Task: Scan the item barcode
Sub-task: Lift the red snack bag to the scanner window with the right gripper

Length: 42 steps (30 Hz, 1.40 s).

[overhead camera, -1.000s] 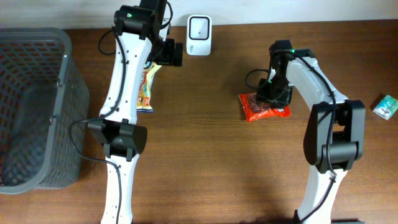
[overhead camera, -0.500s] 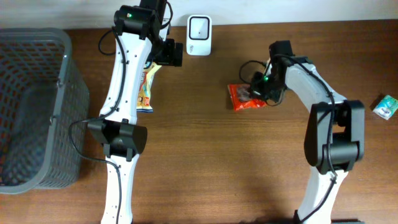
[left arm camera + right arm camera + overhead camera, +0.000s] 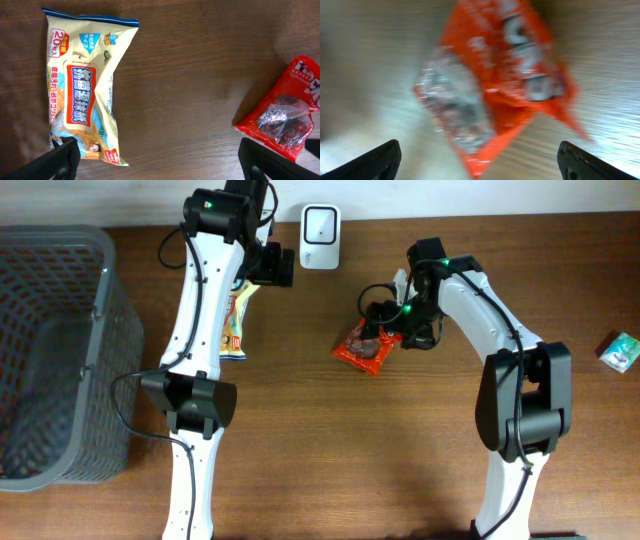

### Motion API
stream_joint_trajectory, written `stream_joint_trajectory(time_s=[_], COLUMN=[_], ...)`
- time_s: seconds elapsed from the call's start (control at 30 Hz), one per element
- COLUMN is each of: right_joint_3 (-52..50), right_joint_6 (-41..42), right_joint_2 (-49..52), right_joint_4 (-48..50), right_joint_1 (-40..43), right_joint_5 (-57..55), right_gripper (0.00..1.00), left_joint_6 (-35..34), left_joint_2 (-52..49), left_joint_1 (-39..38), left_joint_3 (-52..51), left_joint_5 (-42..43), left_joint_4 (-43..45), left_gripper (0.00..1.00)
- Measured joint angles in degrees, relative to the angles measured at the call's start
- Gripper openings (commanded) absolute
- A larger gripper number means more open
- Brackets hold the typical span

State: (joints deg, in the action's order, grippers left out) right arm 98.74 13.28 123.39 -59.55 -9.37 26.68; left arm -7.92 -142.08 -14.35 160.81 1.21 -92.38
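We see a red packet [image 3: 362, 348] at the centre of the brown table [image 3: 330, 450], below and right of the white scanner [image 3: 320, 223] at top centre. The right gripper [image 3: 480, 160] hangs over the packet, jaws wide apart and gripping nothing. The left gripper [image 3: 160, 162], equally spread and empty, hovers over a cream bag [image 3: 82, 85] at upper left.

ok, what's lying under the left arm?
A cream bag of wipes lying flat on the wooden table. Overhead, the left arm covers part of it; what's beneath the bag is hidden.

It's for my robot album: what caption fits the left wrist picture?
Open left fingers over a cream bag of wipes, red packet apart on the wooden table.
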Motion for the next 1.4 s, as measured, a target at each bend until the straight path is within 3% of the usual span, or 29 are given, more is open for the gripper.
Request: stream_joint_trajectory(time_s=[0.03, 0.17, 0.37, 0.53, 0.57, 0.6, 0.8, 0.83, 0.93, 1.0, 1.03, 1.07, 1.17, 1.27, 1.4], right_joint_3=[0.00, 0.00, -0.35, -0.50, -0.48, -0.48, 1.07, 2.67, 7.39, 8.41, 8.41, 8.52, 8.63, 8.83, 8.83], right_joint_6=[1.36, 9.90, 31.43, 34.67, 34.82, 34.82, 32.30, 29.44, 25.49, 25.14, 25.03, 24.79, 24.70, 24.61, 25.90], right_joint_2=[0.00, 0.00, 0.00, 3.93, 4.20, 4.22, 4.57, 5.27, 6.12, 6.12, 6.12, 6.21, 6.71, 6.75, 7.04], right_joint_4=[0.15, 0.48, 4.76, 7.15, 7.21, 7.28, 6.86, 6.99, 7.80, 11.87, 14.40, 18.34, 38.23, 51.71, 58.38], right_joint_1=[0.00, -0.48, -10.45, -12.11, -12.11, -12.11, -12.11, -12.11, -12.11, -12.11, -12.11, -12.11, -12.11, -12.09, -11.32], right_joint_5=[2.84, 4.59, -22.34, -29.79, -29.90, -29.92, -30.10, -30.08, -29.86, -29.83, -29.81, -29.66, -26.23, -23.54, -24.44], right_gripper=[0.75, 0.75, 0.76, 0.73, 0.51, 0.35, 0.26, 0.12, 0.13, 0.12, 0.04, 0.04, 0.04, 0.04, 0.04], left_joint_6=[0.00, 0.00, 0.02, 0.00, 0.02, 0.00, 0.02, 0.00, 0.00, 0.00, 0.00, 0.00, 0.00, 0.00, 0.00], left_joint_2=[0.00, 0.00, 0.00, 0.00, 0.00, 0.00, 0.00, 0.00, 0.00, 0.00, 0.00, 0.00, 0.00, 0.00, 0.00], left_joint_1=[0.00, 0.00, 0.00, 0.00, 0.00, 0.00, 0.00, 0.00, 0.00, 0.00, 0.00, 0.00, 0.00, -0.04, -0.04], left_joint_3=[0.00, 0.00, 0.00, 0.00, 0.02, 0.00, 0.00, 0.00, 0.02, 0.00, 0.02, 0.00, 0.00, 0.00, 0.00], left_joint_5=[0.00, 0.00, 0.00, 0.00, 0.00, 0.00, 0.00, 0.00, 0.00, 0.00, 0.00, 0.00, 0.00, 0.00, 0.00], left_joint_4=[0.00, 0.00, 0.02, 0.00, -0.02, 0.02, 0.02, 0.02, -0.02, -0.02, -0.04, 0.04, -0.15, 0.02, 0.00], left_gripper=[0.99, 0.99, 0.99, 0.99, 0.99, 0.99, 0.99, 0.99, 0.99, 0.99, 0.99, 0.99, 0.99, 0.99, 0.99])
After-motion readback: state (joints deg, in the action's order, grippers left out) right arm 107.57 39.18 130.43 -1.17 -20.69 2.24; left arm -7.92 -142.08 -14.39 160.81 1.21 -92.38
